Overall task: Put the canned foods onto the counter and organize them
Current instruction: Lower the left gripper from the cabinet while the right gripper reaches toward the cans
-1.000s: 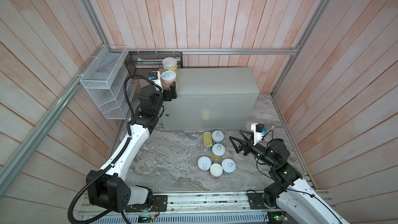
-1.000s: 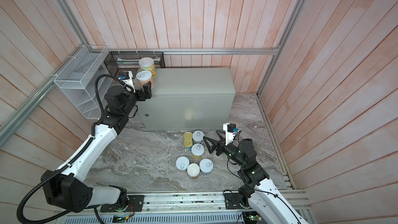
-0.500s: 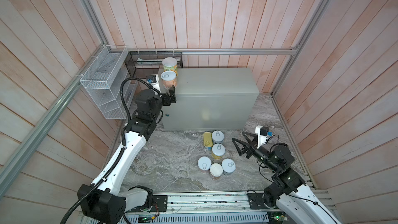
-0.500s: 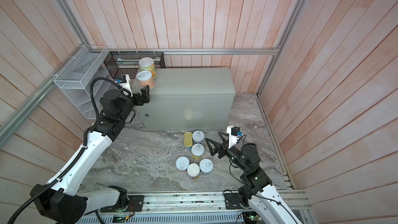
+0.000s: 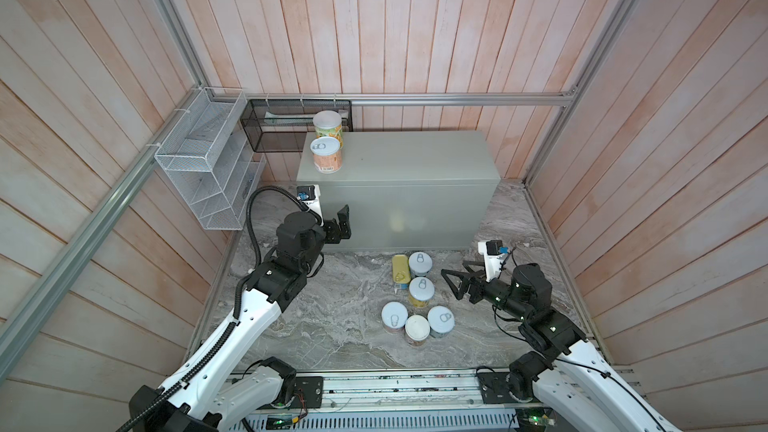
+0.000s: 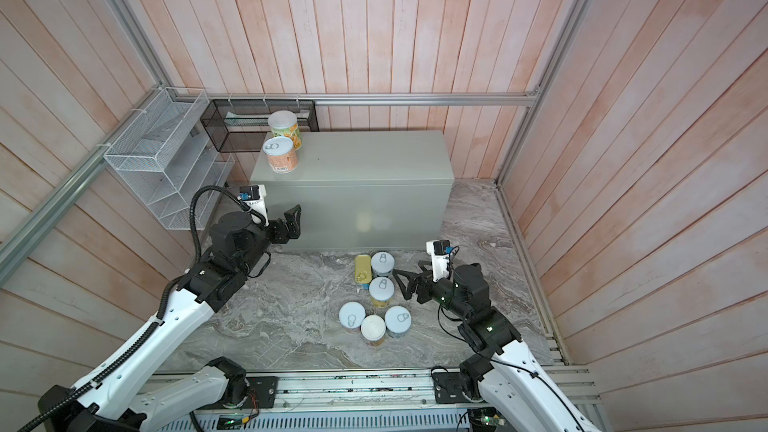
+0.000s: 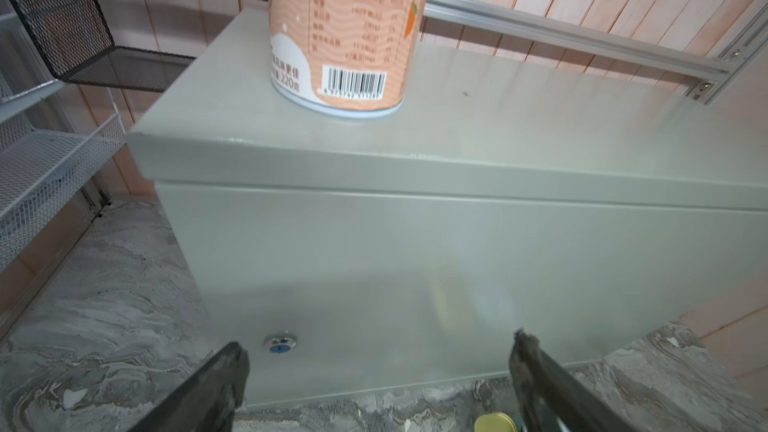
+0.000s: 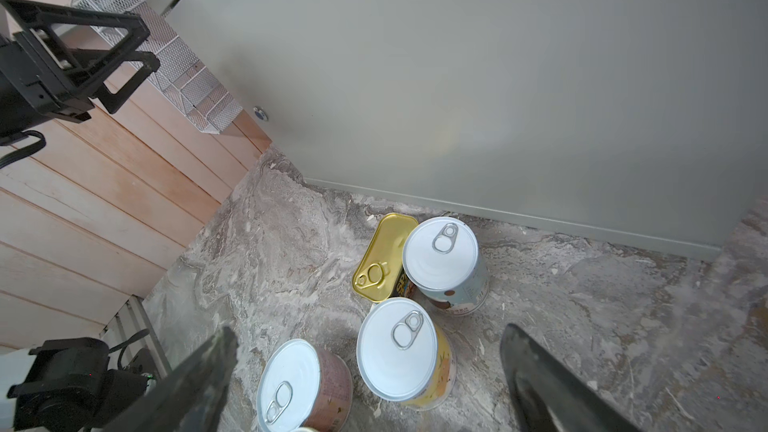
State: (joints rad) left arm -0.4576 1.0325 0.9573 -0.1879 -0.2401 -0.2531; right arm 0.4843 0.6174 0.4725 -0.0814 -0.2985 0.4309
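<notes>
Two cans stand on the left end of the grey counter (image 5: pixel 415 160): an orange-label can (image 5: pixel 327 155) with a silver pull-tab lid, and a white-lid can (image 5: pixel 328 124) behind it. On the stone floor before the counter lie a gold oblong tin (image 5: pixel 400 268) and several upright cans (image 5: pixel 421 290). My left gripper (image 5: pixel 338 228) hangs open and empty before the counter's front, below the orange-label can (image 7: pixel 345 35). My right gripper (image 5: pixel 451 284) is open and empty, just right of the floor group, with a yellow-label can (image 8: pixel 399 351) ahead of its spread fingers and lower than them.
A white wire basket (image 5: pixel 208 168) hangs on the left wall. A black mesh basket (image 5: pixel 291 126) sits behind the counter's left end. The counter's round lock (image 7: pixel 280 342) is close to my left gripper (image 7: pixel 378 351). Wooden walls close in on three sides.
My left gripper has drawn back from the orange-label can and come down before the counter's front. The can stays on top. The right gripper has barely shifted.
</notes>
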